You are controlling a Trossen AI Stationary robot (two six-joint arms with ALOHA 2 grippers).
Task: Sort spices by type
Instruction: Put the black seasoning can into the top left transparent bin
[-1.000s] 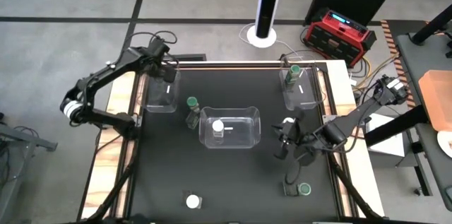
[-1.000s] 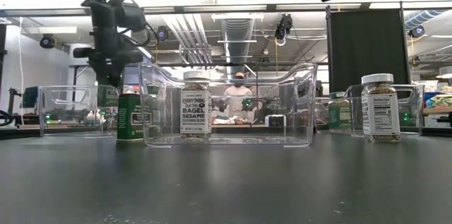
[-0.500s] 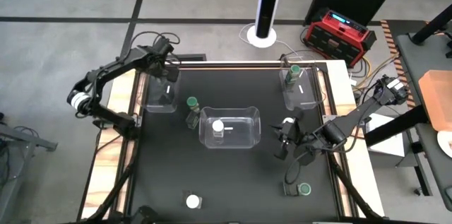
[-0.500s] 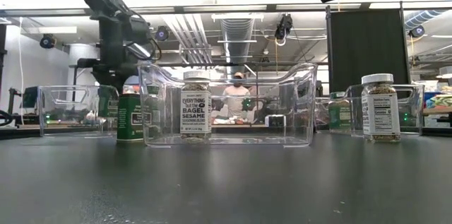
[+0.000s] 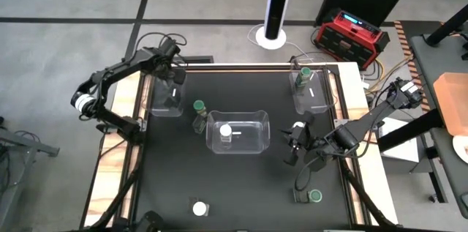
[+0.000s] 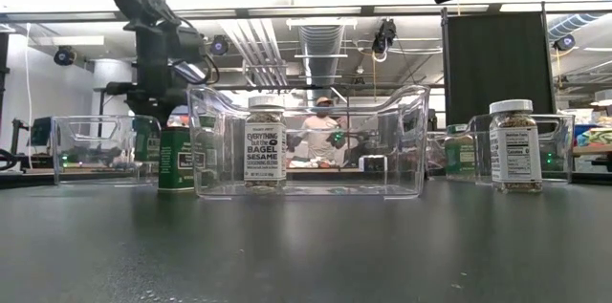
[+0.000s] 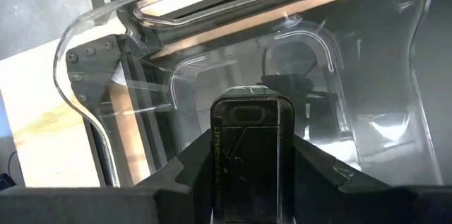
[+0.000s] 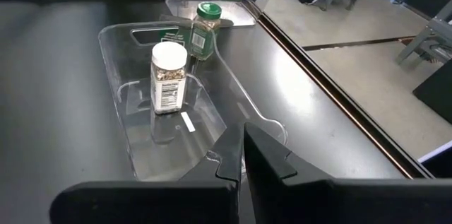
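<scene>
dark jar (image 7: 247, 150) inside left claw (image 7: 247, 181), over bin (image 7: 367, 97)

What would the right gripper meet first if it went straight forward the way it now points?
Probably the near wall of the clear rectangular plastic bin. The right gripper, fingers shut, points along it toward the white-lidded spice jar inside; depth is unclear.

Robotics laboratory: exposed ceiling ducts (image 6: 320, 50), a seated person (image 6: 323, 131) at workstations beyond the black surface (image 5: 241, 181), a bare concrete floor (image 5: 66, 49), and a red equipment case (image 5: 351, 34) with cables.
</scene>
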